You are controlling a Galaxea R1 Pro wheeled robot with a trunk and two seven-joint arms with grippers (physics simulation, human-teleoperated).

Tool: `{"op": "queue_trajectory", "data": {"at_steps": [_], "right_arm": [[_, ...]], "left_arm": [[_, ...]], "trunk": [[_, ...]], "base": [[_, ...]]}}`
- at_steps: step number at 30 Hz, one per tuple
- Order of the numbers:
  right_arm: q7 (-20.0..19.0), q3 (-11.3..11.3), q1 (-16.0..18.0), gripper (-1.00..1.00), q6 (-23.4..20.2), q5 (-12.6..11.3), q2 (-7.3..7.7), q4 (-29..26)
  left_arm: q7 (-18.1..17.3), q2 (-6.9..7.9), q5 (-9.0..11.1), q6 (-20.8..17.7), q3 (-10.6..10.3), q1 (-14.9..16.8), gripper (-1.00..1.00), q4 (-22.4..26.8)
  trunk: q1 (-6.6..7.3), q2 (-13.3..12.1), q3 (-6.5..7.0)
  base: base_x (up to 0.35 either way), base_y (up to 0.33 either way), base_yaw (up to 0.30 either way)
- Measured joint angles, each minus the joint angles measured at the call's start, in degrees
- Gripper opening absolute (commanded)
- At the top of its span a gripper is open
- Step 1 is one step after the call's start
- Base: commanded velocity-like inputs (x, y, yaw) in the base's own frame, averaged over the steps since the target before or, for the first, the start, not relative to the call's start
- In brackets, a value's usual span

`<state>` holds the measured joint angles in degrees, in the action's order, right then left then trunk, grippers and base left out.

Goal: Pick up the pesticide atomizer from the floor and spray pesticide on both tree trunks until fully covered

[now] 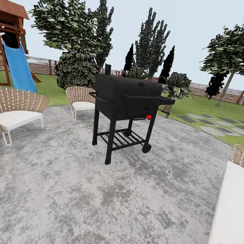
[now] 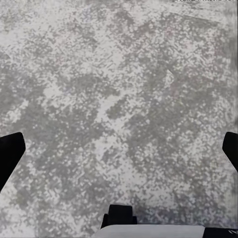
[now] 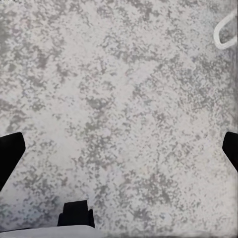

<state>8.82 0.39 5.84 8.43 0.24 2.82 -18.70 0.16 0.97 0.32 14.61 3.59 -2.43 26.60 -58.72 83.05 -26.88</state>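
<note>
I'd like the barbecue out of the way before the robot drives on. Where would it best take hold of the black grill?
Probably the side handle bar on the black grill, approached from the wicker chair side. It stands clear of the body as a thin horizontal bar, so an open gripper could close around it. The wheel sits at the opposite end, which suits lifting here.
</note>
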Motion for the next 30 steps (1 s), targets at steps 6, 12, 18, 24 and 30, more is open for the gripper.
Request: {"op": "queue_trajectory", "data": {"at_steps": [6, 12, 18, 24, 30], "right_arm": [[0.0, 0.0, 0.0, 1.00, 0.0, 0.0, 0.00, 0.0], [-0.1, -0.1, 0.0, 1.00, 0.0, 0.0, 0.04, 1.9], [-0.1, 0.1, 0.0, 1.00, 1.4, 0.1, 0.16, 4.9], [0.1, 0.1, 0.0, 1.00, 3.1, -0.3, -0.04, 4.6], [0.1, 0.1, 0.0, 1.00, 3.2, -0.3, -0.08, 4.6]], "left_arm": [[0.0, 0.00, 0.0, 0.0, 0.0, 0.0, 1.00, 0.0], [0.0, 0.00, 0.0, 0.0, 0.1, 0.0, 1.00, 0.0], [0.0, 0.00, -0.1, 0.0, 0.0, 0.0, 1.00, 0.0], [0.0, 0.00, -0.1, 0.0, 0.0, 0.0, 1.00, 0.0], [0.0, 0.00, -0.1, 0.0, 0.0, 0.0, 1.00, 0.0]], "trunk": [[0.02, 0.0, 0.00], [0.02, 0.0, 0.00], [0.03, 0.0, 0.00], [0.03, 0.0, 0.00], [0.03, 0.0, 0.00]], "base": [[0.256, 0.068, -0.150], [0.323, 0.093, -0.026], [0.339, 0.092, -0.002], [0.347, 0.021, 0.000], [0.350, 0.001, -0.102]]}}
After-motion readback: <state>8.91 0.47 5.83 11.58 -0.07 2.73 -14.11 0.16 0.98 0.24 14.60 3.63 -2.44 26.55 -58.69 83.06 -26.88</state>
